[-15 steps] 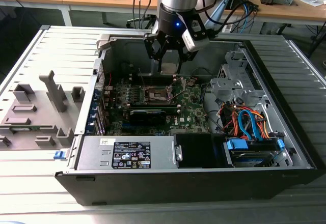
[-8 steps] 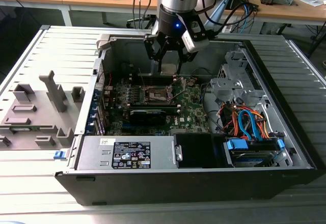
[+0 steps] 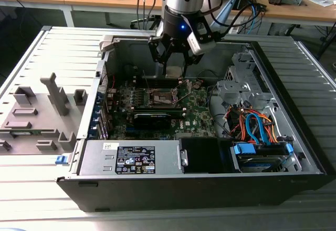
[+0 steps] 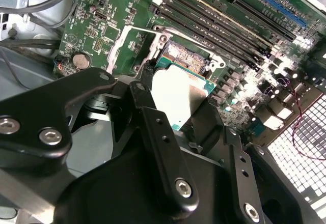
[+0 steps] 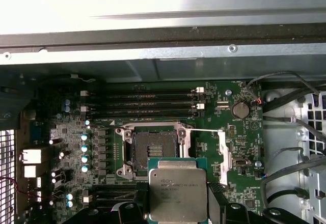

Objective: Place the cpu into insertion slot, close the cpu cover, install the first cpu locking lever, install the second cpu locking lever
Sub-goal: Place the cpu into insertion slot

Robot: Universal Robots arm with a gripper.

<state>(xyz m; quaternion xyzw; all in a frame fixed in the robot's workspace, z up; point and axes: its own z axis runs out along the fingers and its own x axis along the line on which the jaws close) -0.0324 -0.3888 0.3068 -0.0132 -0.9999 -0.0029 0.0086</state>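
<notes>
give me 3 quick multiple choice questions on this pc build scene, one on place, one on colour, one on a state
1. Where is the cpu?
A. seated in the socket
B. gripped by the end effector, above the board
C. lying on the grey tray outside the case

2. What colour is the circuit board around the insertion slot?
A. red
B. green
C. white

3. What state is the insertion slot in?
A. empty, contact field exposed
B. filled by the chip
C. hidden under a fan

Answers: 1 B, the end effector clamps the chip's edges in both wrist views; 2 B, green shows all around the socket; 3 A, the bare contacts show in the first wrist view.
</notes>
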